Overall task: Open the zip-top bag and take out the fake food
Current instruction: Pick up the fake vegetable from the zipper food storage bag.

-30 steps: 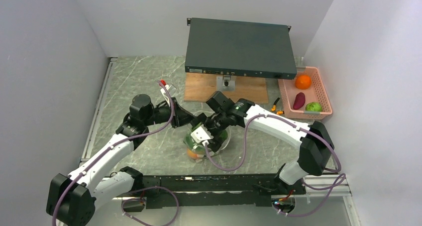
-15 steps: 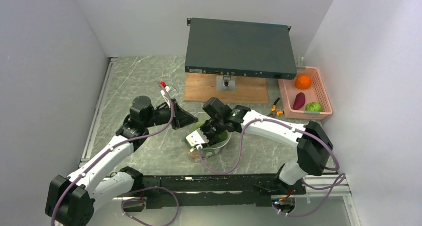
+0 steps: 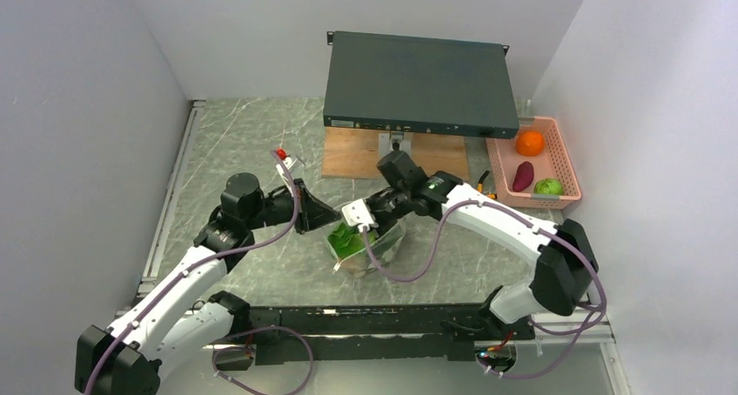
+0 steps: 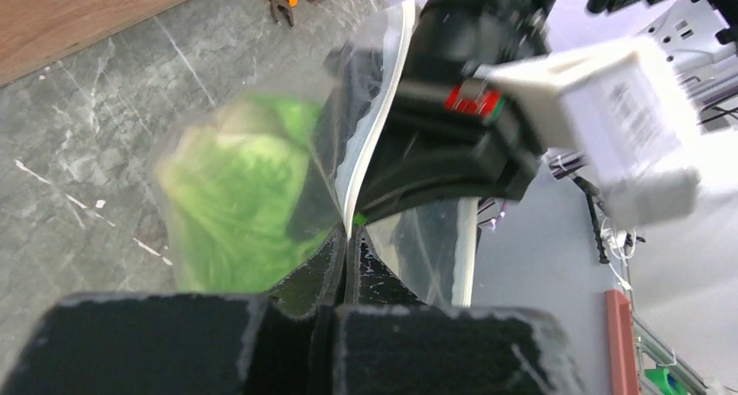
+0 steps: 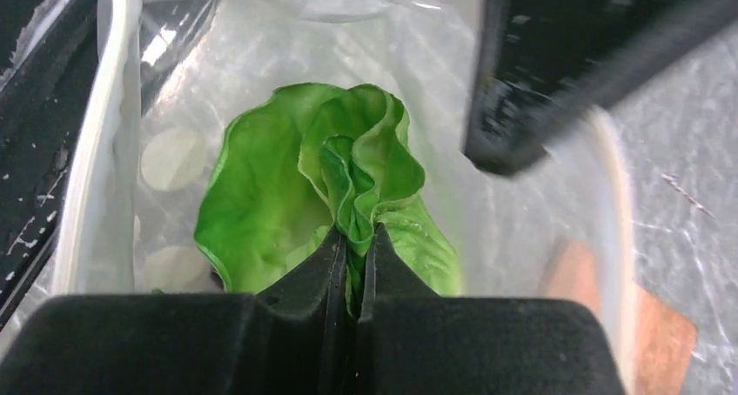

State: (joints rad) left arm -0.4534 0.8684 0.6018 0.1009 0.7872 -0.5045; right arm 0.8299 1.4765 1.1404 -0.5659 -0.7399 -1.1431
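The zip-top bag stands open-mouthed on the table between my two arms. My left gripper is shut on its rim; in the left wrist view the fingertips pinch the white zip strip of the bag. My right gripper reaches down into the bag and is shut on a fold of the leafy green lettuce. The lettuce shows green at the bag's mouth and, blurred through the plastic, as lettuce. Other fake food lies in the pink basket: orange ball, purple piece, round green piece.
The pink basket sits at the right wall. A dark flat equipment case rests on a wooden board at the back. Orange-handled pliers lie between the board and the basket. Grey walls close in both sides.
My right gripper has closed on the lettuce inside the bag. The bag has been pulled more upright; the left gripper stayed shut on the rim.
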